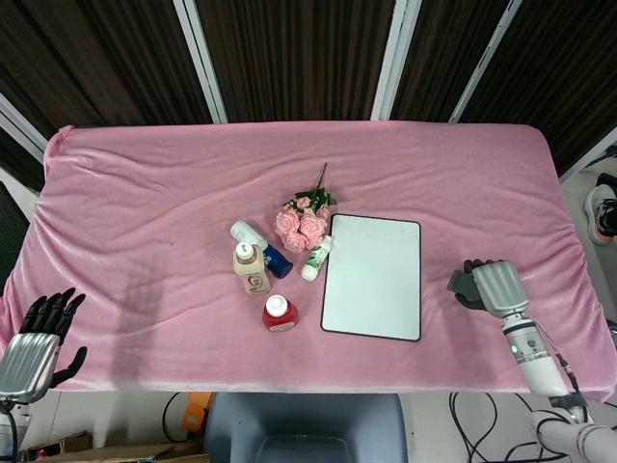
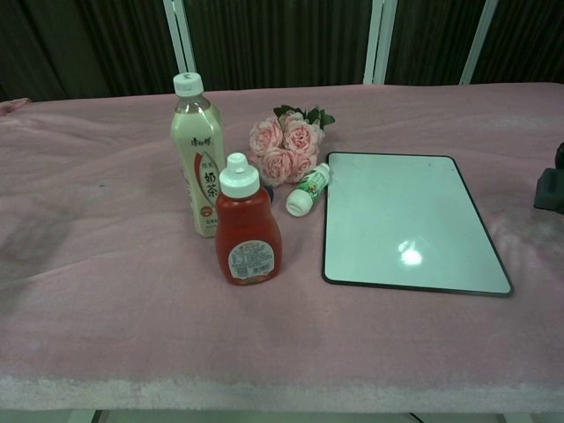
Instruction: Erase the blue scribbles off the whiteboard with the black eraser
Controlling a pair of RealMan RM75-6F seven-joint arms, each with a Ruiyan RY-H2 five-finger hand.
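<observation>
Black eraser (image 1: 461, 286) | right hand (image 1: 494, 286) holds; chest: edge only

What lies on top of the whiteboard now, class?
Nothing: the whiteboard shows clean and bare. The right hand holds the black eraser off to its side, partly hidden.

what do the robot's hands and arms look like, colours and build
Both hands have ribbed silver-grey backs with black fingers. The left hand shows its dark fingers clearly. The right hand joins a white and silver forearm bearing a small green light, with black cables near its base.
</observation>
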